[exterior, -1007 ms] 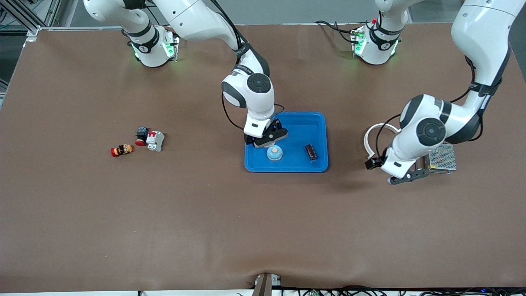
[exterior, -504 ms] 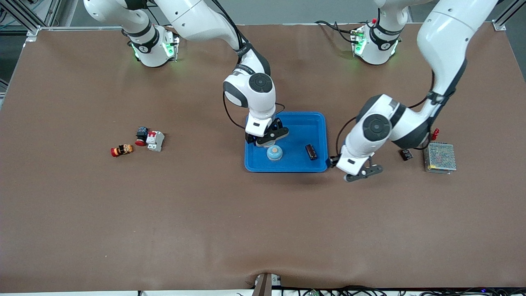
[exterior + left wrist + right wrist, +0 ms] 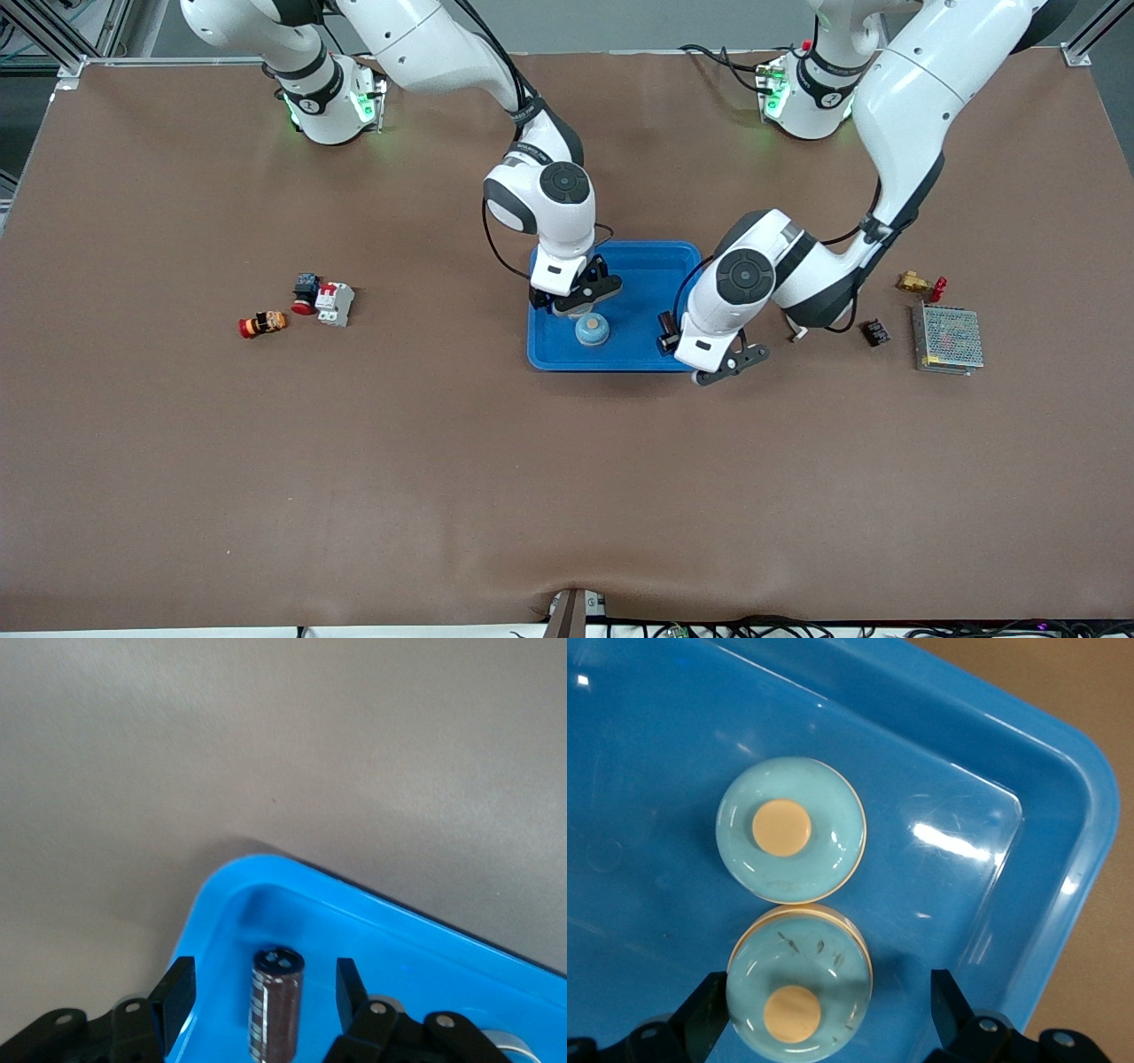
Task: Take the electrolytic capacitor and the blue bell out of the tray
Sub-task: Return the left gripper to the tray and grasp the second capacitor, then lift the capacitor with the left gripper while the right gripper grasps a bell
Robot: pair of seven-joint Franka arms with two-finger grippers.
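Left end effector (image 3: 262, 990) is hanging low over the blue tray (image 3: 620, 365), at the tray's corner toward the left arm's end of the bench (image 3: 443, 496). Its jaws are standing partly apart, and in the left wrist view I am seeing one finger (image 3: 177, 997) on each side of the capacitor (image 3: 276, 1014), with a gap on both sides. Nothing is being gripped there. The capacitor, dark and cylindrical, is lying in the tray close to that corner wall.

Right end effector (image 3: 574, 299) is hovering over the tray's other end, jaws spread wide and empty. The bell (image 3: 591, 330), a pale teal dome with a tan button on top, is sitting on the tray floor just beneath it, near the tray edge closest to the front camera.

Toward the right arm's end I am seeing a red-capped pushbutton (image 3: 262, 323), a small white breaker (image 3: 335, 303) and a black-and-red switch (image 3: 306, 291) touching it. Toward the left arm's end a meshed metal power supply (image 3: 948, 338) is lying, with a small black part (image 3: 876, 332) just beside it and a brass fitting (image 3: 912, 283) farther from the front camera.
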